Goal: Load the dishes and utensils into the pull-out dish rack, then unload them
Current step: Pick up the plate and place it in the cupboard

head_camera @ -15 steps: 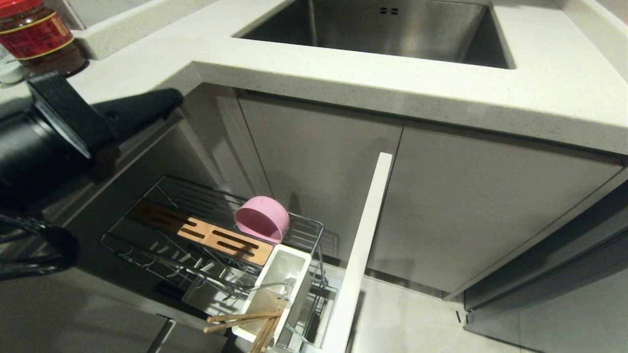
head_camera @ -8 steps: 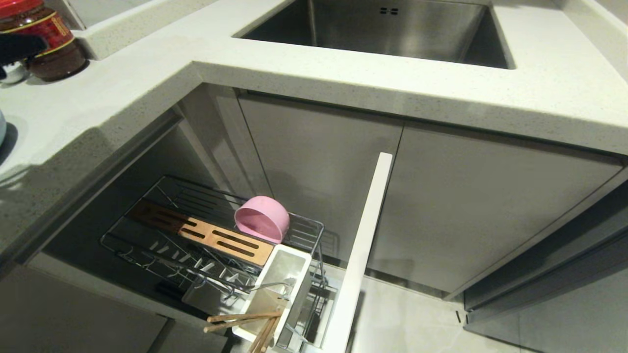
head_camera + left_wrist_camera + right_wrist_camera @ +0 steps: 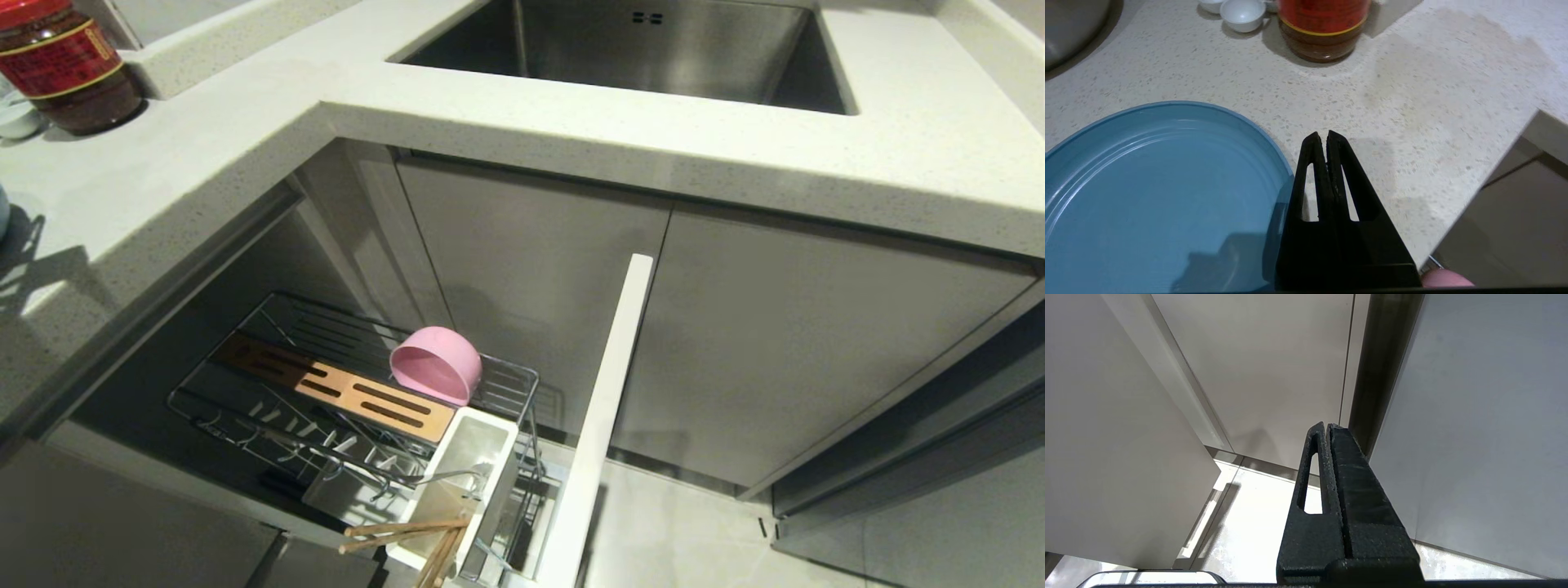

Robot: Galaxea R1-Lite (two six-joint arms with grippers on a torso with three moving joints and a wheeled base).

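Left gripper [image 3: 1327, 136] closed, empty, just beside blue plate [image 3: 1159, 196] rim on counter [image 3: 1412, 102]. Plate looked rigid, glossy, slippery, breakable; best pinched at rim. Right gripper [image 3: 1327, 428] closed, parked.

Your head camera looks steeply down over the worktop [image 3: 245, 122] corner into the pulled-out dish rack [image 3: 359, 400] below. Your left wrist camera hovers close over that worktop, sharing the red-lidded jar [image 3: 65, 65] with the head view. Your right wrist camera faces cabinet fronts [image 3: 1274, 367] and floor [image 3: 1257, 522], close up.
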